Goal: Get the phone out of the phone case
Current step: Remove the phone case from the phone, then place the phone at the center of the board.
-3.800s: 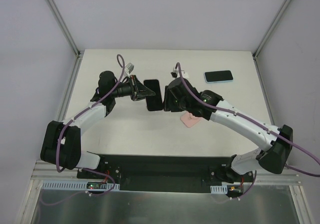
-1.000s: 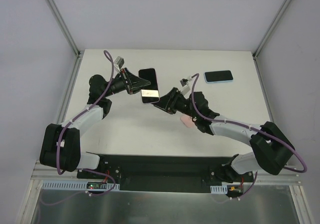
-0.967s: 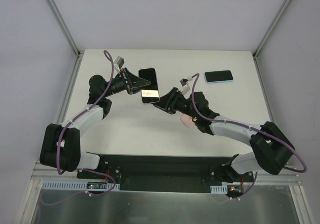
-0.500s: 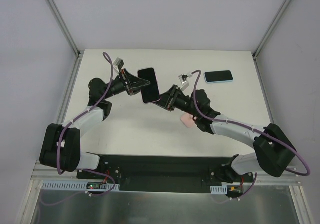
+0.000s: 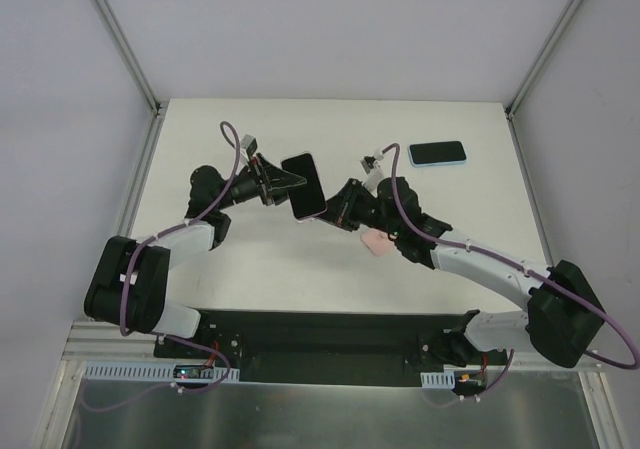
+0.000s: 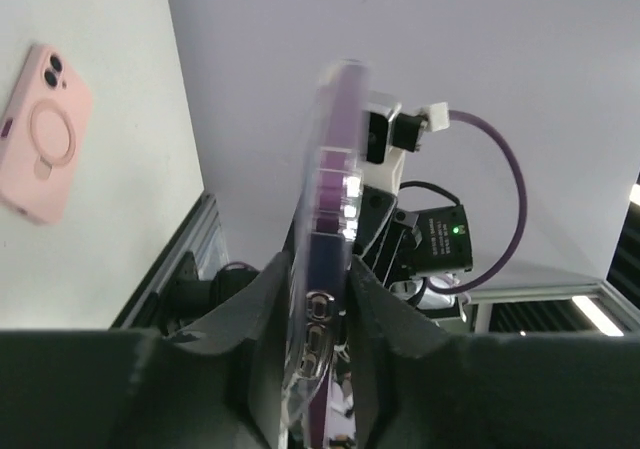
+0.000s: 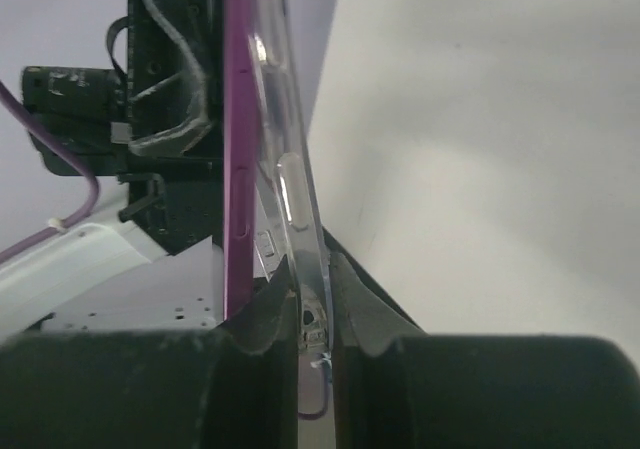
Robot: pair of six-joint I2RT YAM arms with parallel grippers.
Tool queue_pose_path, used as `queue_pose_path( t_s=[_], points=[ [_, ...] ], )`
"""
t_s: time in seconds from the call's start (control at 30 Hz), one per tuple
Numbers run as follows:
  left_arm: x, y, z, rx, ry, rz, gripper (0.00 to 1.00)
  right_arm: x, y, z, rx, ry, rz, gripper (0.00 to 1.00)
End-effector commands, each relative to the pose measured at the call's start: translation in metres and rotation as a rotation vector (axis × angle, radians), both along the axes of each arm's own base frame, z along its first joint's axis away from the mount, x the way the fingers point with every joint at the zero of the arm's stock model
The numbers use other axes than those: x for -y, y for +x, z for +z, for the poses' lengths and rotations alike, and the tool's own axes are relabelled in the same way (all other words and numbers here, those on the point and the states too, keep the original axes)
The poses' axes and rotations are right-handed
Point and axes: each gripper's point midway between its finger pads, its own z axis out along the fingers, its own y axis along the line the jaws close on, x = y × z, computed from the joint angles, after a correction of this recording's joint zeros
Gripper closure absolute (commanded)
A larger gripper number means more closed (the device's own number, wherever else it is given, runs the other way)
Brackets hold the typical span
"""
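two arms, three phones, three cases. the left arm [image 5: 170, 237] and right arm [image 5: 480, 262] meet above the middle of the white worktop [image 5: 250, 259], both holding one phone [image 5: 305, 185] in the air. this phone has a dark screen and a purple edge [image 6: 330, 209], and sits in a clear case [image 7: 288, 169].

left jaws: a narrow gap apart around the phone's long side, starting to open. in the left wrist view the handset stands edge-on between the two fingers [image 6: 265, 309].

right jaws: pinched almost together on the rim of the clear case alone, with the fingers [image 7: 262, 319] on either side of it. in the right wrist view the gripped end of the case bends away from the purple edge [image 7: 237, 119], while the far end lies against it. the phone is thus partly in its case.

the second phone [image 5: 437, 152] lies flat at the far right of the worktop, screen up, inside a blue case [image 5: 438, 165], well apart from both arms. a phone in a pink case [image 5: 375, 240] lies on the worktop beneath the right arm, back up, its ring showing in the left wrist view [image 6: 42, 134].
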Motion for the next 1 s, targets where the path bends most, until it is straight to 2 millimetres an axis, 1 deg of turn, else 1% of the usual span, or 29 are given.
queue_pose_path(
  t_s=[0.0, 0.03, 0.1, 0.13, 0.23, 0.33, 0.43, 0.47, 0.53, 0.57, 0.6, 0.63, 0.67, 0.7, 0.73, 0.77, 0.8, 0.83, 0.87, 0.9, 0.93, 0.97],
  points=[
    [0.007, -0.036, -0.004, 0.091, 0.017, -0.160, 0.63, 0.062, 0.030, -0.065, -0.017, -0.376, -0.241, 0.99],
    [0.008, -0.035, -0.011, 0.073, 0.023, -0.161, 0.61, 0.065, 0.029, -0.069, -0.016, -0.395, -0.241, 0.99],
    [0.009, -0.035, -0.019, 0.060, 0.029, -0.166, 0.60, 0.069, 0.026, -0.075, -0.024, -0.415, -0.244, 0.99],
    [0.010, -0.033, -0.023, 0.051, 0.031, -0.167, 0.58, 0.071, 0.025, -0.079, -0.029, -0.423, -0.244, 0.99],
    [0.012, -0.032, -0.029, 0.039, 0.033, -0.174, 0.55, 0.073, 0.024, -0.083, -0.033, -0.431, -0.249, 0.99],
    [0.014, -0.032, -0.035, 0.025, 0.037, -0.182, 0.55, 0.071, 0.025, -0.083, -0.035, -0.422, -0.249, 0.99],
    [0.015, -0.033, -0.041, 0.008, 0.040, -0.187, 0.46, 0.069, 0.028, -0.081, -0.034, -0.417, -0.253, 0.99],
    [0.015, -0.033, -0.043, 0.007, 0.040, -0.188, 0.39, 0.070, 0.027, -0.084, -0.041, -0.433, -0.255, 0.99],
    [0.015, -0.033, -0.046, 0.002, 0.043, -0.193, 0.34, 0.073, 0.033, -0.082, -0.033, -0.466, -0.276, 0.99],
    [0.014, -0.033, -0.046, -0.001, 0.044, -0.193, 0.31, 0.081, 0.029, -0.090, -0.054, -0.519, -0.276, 0.98],
    [0.015, -0.034, -0.047, 0.002, 0.046, -0.194, 0.27, 0.085, 0.034, -0.088, -0.043, -0.551, -0.301, 0.98],
    [0.014, -0.033, -0.048, 0.000, 0.051, -0.194, 0.25, 0.089, 0.034, -0.087, -0.022, -0.597, -0.300, 0.99],
    [0.013, -0.033, -0.049, 0.000, 0.055, -0.195, 0.24, 0.100, 0.028, -0.097, -0.046, -0.681, -0.298, 0.99],
    [0.013, -0.032, -0.055, -0.016, 0.073, -0.194, 0.23, 0.110, 0.032, -0.101, -0.034, -0.747, -0.336, 0.99],
    [0.013, -0.033, -0.056, -0.019, 0.084, -0.194, 0.23, 0.110, 0.033, -0.094, -0.012, -0.778, -0.335, 0.98],
    [0.013, -0.032, -0.059, -0.025, 0.101, -0.188, 0.23, 0.117, 0.028, -0.100, -0.007, -0.846, -0.317, 0.99],
    [0.012, -0.031, -0.076, -0.093, 0.160, -0.188, 0.23, 0.124, 0.031, -0.102, 0.006, -0.905, -0.342, 0.99],
    [0.012, -0.031, -0.079, -0.095, 0.192, -0.179, 0.23, 0.122, 0.031, -0.097, 0.024, -0.929, -0.339, 0.99],
    [0.010, -0.031, -0.089, -0.137, 0.237, -0.172, 0.23, 0.126, 0.027, -0.100, 0.028, -0.978, -0.324, 0.99],
    [0.010, -0.022, -0.092, -0.081, 0.302, -0.139, 0.23, 0.126, 0.027, -0.104, 0.033, -1.004, -0.318, 0.99],
    [0.006, -0.028, -0.107, -0.188, 0.358, -0.145, 0.23, 0.123, 0.026, -0.105, 0.038, -1.007, -0.307, 0.99],
    [0.007, -0.025, -0.104, -0.173, 0.376, -0.144, 0.23, 0.119, 0.027, -0.107, 0.041, -1.007, -0.297, 0.99]
  ],
)
